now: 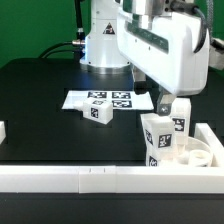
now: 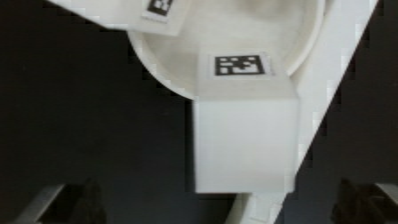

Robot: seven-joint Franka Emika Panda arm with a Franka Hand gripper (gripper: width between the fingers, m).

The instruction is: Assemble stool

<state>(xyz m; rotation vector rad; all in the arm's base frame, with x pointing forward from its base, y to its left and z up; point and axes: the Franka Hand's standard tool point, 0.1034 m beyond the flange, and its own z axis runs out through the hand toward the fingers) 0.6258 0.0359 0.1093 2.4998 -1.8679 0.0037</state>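
The round white stool seat (image 1: pixel 203 155) lies at the exterior view's right, against the front rail. A tagged white leg (image 1: pixel 154 136) stands at its near rim. A second tagged leg (image 1: pixel 181 118) stands just behind, under my gripper (image 1: pixel 168 104). In the wrist view this leg (image 2: pixel 246 140) fills the middle, over the curved seat rim (image 2: pixel 164 48). My gripper (image 2: pixel 214 212) straddles it. The dark fingertips (image 2: pixel 64 205) stand wide apart on either side and do not touch it. A third leg (image 1: pixel 98 113) lies loose mid-table.
The marker board (image 1: pixel 88 99) lies flat behind the loose leg. The long white border rail (image 1: pixel 90 176) runs along the front, with a short side piece (image 1: pixel 3 130) at the exterior view's left. The robot base (image 1: pixel 100 45) stands at the back.
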